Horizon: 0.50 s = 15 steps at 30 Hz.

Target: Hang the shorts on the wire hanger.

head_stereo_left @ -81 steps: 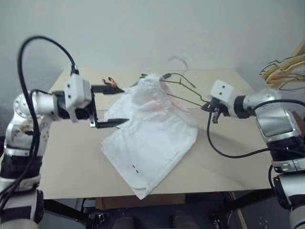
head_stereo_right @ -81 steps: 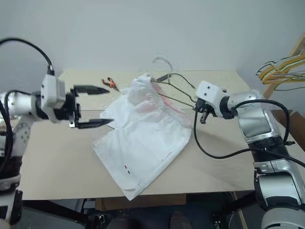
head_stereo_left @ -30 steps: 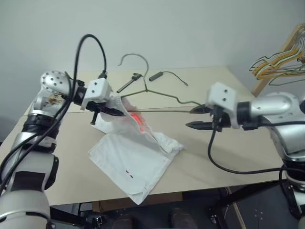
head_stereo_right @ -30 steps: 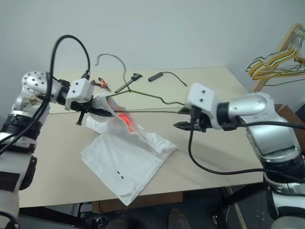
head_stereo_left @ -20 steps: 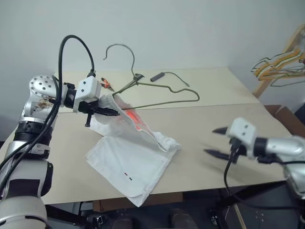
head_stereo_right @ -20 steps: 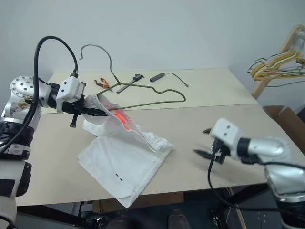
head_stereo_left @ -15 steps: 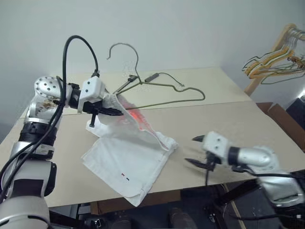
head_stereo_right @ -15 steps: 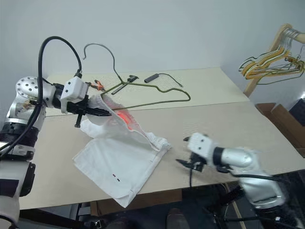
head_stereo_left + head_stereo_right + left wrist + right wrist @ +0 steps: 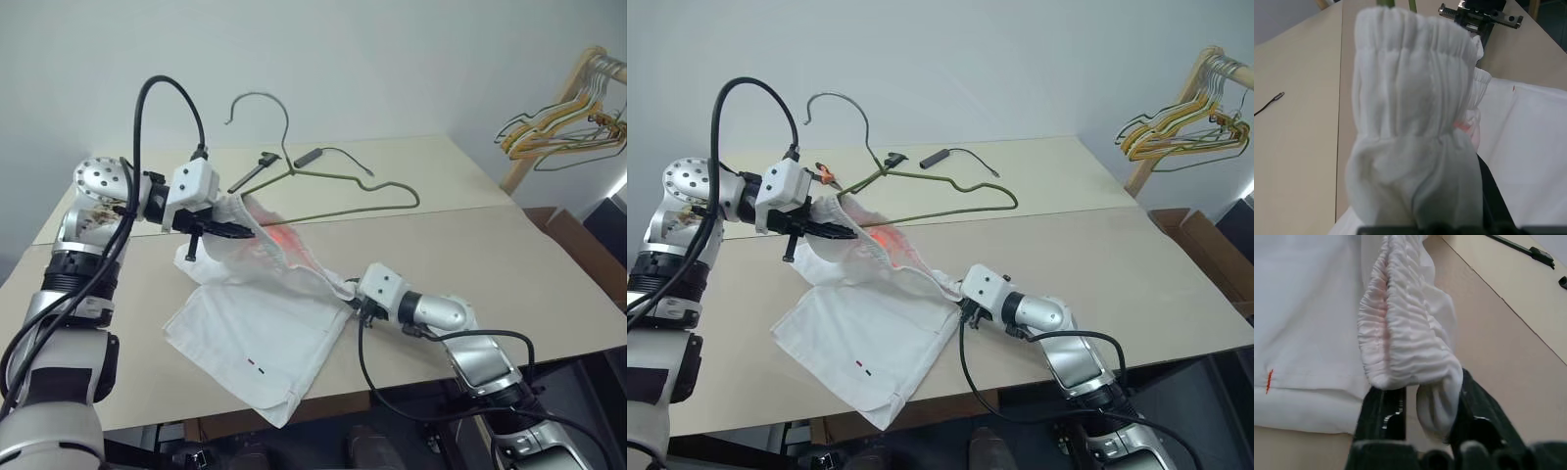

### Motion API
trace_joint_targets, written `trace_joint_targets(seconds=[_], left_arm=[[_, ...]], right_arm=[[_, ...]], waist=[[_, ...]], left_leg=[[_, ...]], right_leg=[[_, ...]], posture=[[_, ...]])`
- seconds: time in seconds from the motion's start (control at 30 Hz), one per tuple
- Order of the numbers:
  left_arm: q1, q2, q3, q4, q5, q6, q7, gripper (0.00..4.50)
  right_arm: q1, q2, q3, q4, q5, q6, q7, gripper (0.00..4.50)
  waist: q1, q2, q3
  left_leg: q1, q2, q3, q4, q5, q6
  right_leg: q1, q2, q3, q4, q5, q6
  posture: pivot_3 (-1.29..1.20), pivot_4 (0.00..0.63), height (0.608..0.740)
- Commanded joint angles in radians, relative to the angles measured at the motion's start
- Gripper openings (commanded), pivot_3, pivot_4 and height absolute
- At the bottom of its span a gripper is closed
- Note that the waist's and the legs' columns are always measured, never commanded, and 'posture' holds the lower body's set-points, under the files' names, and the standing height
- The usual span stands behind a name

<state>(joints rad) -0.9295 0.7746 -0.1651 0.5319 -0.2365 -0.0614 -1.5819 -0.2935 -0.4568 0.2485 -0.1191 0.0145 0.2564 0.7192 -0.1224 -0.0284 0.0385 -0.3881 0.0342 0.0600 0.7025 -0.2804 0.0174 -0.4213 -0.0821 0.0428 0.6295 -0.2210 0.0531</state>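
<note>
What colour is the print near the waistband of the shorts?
Pinkish red on the white shorts, clearest in the right eye view, near the left claw.

Yellow and wooden hangers (image 9: 563, 122) hang right of the beige table (image 9: 470, 235).

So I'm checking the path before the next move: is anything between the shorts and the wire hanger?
Nothing visible. The wire hanger already runs into the lifted waistband of the shorts, held by the left end effector only.

The shorts (image 9: 263, 323) lie on the table (image 9: 509, 255), the wire hanger (image 9: 333, 191) behind them, a rack of hangers (image 9: 563, 122) far right.
</note>
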Motion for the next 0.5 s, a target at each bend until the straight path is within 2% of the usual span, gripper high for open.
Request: trace_joint_targets(seconds=[0.03, 0.2, 0.37, 0.5], left_arm=[[0.007, 0.018, 0.041, -0.022, -0.003, -0.012, 0.004, 0.03], [0.061, 0.045, 0.05, -0.047, 0.002, -0.044, -0.016, 0.03], [0.108, 0.072, 0.076, -0.083, -0.027, -0.051, -0.032, 0.03], [0.154, 0.114, 0.065, -0.121, -0.059, -0.062, -0.033, 0.03]], right_arm=[[-0.022, 0.014, -0.093, -0.021, 0.115, 0.028, 0.029, 0.02], [-0.085, -0.023, -0.212, -0.038, 0.324, 0.216, 0.125, 0.02], [-0.142, -0.155, -0.282, 0.004, 0.538, 0.463, 0.307, 0.02], [-0.182, -0.221, -0.296, 0.08, 0.598, 0.553, 0.372, 0.02]], waist=[[0.0, 0.0, 0.0], [-0.002, 0.0, 0.0], [0.003, 0.0, 0.0], [0.003, 0.0, 0.0]], left_leg=[[0.0, 0.0, 0.0, 0.0, 0.0, 0.0], [0.002, 0.0, 0.0, 0.0, 0.0, 0.0], [0.001, 0.0, -0.001, 0.0, 0.0, 0.0], [0.001, 0.0, 0.0, 0.0, 0.0, 0.0]], right_leg=[[0.0, 0.0, 0.0, 0.0, 0.0, 0.0], [0.001, 0.0, 0.001, 0.001, 0.0, 0.0], [0.001, 0.0, 0.0, 0.0, 0.0, 0.0], [0.001, 0.0, 0.0, 0.0, 0.0, 0.0]], posture=[[-0.09, 0.0, 0.74], [-0.09, 0.0, 0.74], [-0.09, 0.0, 0.74], [-0.09, 0.0, 0.74]])
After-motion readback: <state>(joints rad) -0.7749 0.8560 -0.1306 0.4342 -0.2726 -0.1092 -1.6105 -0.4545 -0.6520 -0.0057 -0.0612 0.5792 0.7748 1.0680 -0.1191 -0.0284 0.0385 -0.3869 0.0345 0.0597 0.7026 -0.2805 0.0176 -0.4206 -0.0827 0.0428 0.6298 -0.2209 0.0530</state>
